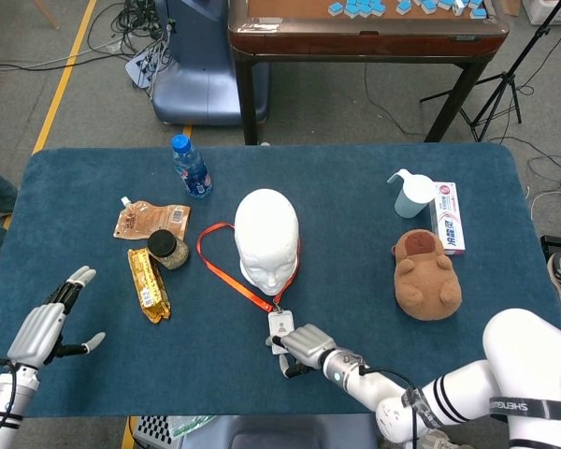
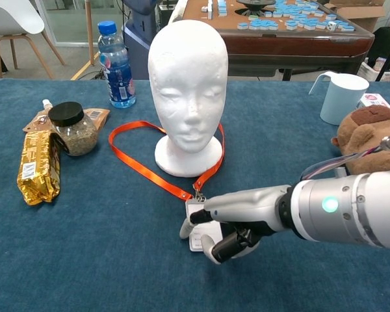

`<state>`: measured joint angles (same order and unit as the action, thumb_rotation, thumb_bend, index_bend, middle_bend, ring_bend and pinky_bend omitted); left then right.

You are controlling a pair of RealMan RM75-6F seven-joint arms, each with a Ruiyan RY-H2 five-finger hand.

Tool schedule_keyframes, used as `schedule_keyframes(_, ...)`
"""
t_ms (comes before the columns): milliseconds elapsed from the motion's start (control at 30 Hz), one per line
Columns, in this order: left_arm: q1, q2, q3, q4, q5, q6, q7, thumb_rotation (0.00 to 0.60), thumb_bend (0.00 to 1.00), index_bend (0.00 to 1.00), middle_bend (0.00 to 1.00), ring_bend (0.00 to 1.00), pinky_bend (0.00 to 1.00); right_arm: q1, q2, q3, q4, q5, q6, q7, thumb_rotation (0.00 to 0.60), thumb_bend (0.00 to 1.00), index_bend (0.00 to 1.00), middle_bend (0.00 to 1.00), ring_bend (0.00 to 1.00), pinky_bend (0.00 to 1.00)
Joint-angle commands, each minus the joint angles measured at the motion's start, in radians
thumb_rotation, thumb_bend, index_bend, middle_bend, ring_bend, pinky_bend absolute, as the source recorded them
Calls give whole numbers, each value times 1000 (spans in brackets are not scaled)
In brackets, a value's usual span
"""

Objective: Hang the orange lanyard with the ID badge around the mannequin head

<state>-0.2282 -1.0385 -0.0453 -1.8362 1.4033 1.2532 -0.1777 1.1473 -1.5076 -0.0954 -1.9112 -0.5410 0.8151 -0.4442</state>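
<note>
Orange fabric lanyard (image 2: 143,168) lies flat on the blue cloth-covered surface (image 2: 84,247), looped around the base of the white foam mannequin head (image 2: 188,84), which stands upright at the centre. Its metal clip end leads to the white rectangular ID badge (image 2: 198,227), just in front of the base. Right hand (image 2: 231,224), silver with dark fingers, grips the badge: one of its fingers (image 2: 211,214) lies across the card's top and the others curl under its near edge. In the head view the same right hand (image 1: 304,344) covers the badge's near part. Left hand (image 1: 47,323) hovers palm-down at the surface's near left corner, fingers spread wide and holding nothing, well apart from the lanyard. Left of the mannequin head lie a gold foil snack packet (image 2: 38,166) and a black-lidded glass jar (image 2: 73,128); a brown plush toy (image 1: 428,271) sits to the right.
</note>
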Motion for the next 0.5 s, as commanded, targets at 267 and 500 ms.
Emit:
schedule_keyframes(267, 8, -3, -3, 19, -15, 7, -18, 600, 223, 0, 0, 0, 112, -261, 155, -81, -95, -371, 279, 104, 311, 580, 148, 997, 1000, 1000)
schedule_keyframes(500, 18, -12, -12, 43, -13, 38, -16, 600, 223, 0, 0, 0, 112, -448, 271, -131, -122, -556, 513, 147, 310, 533, 148, 876, 940, 956)
